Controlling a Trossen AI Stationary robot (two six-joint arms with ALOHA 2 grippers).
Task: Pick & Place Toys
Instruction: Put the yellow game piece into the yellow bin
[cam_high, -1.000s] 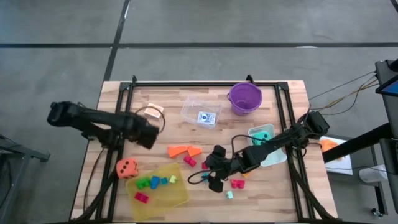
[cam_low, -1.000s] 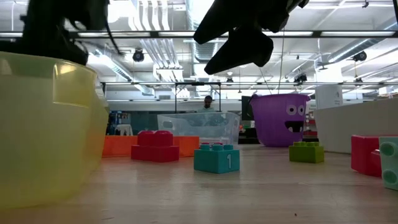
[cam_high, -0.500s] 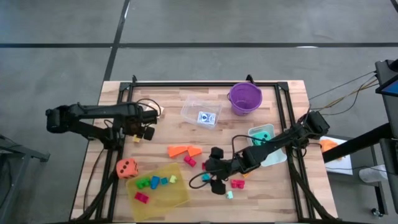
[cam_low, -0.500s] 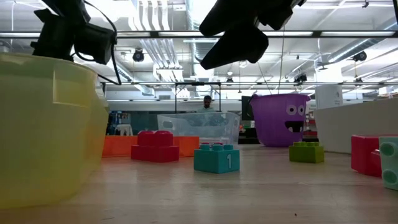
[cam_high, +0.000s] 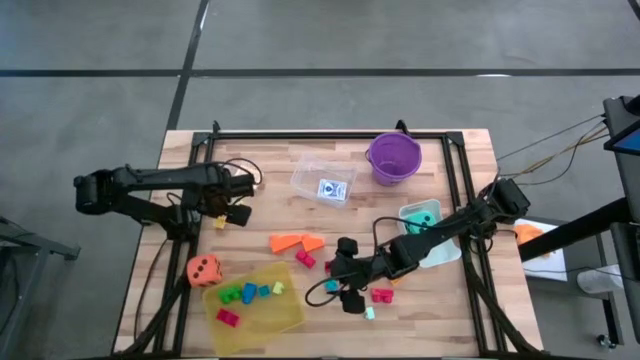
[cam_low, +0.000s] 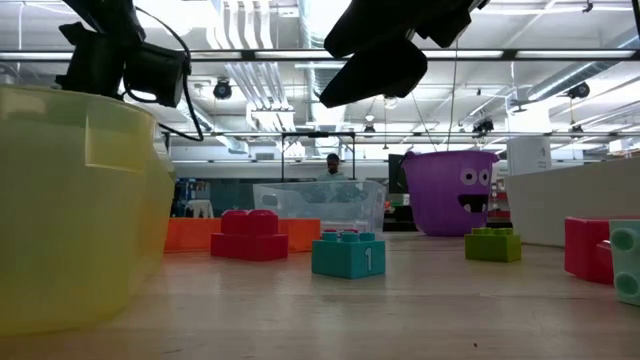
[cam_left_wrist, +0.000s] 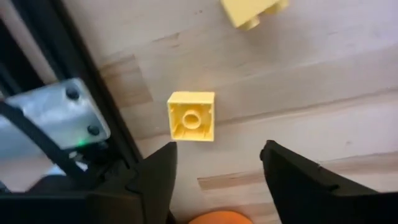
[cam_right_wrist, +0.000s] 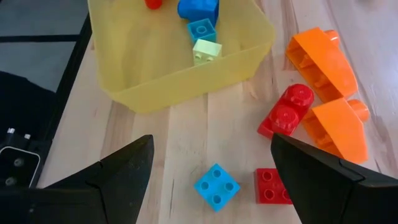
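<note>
your left gripper hangs open, its dark fingers spread above a square yellow brick lying flat on the wood-grain table. your right gripper gapes wide over a studded blue brick, near a translucent yellow tray and glossy orange wedges.

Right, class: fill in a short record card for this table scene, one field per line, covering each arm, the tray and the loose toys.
Left gripper: fingers open, above a yellow brick lying hollow side up on the table, not holding it
Right gripper: fingers open, empty, over a blue brick
Yellow tray: holds green, blue, red and pale bricks
Loose near tray: orange wedges, red bricks, orange die
Far side: purple bucket, clear tub
</note>
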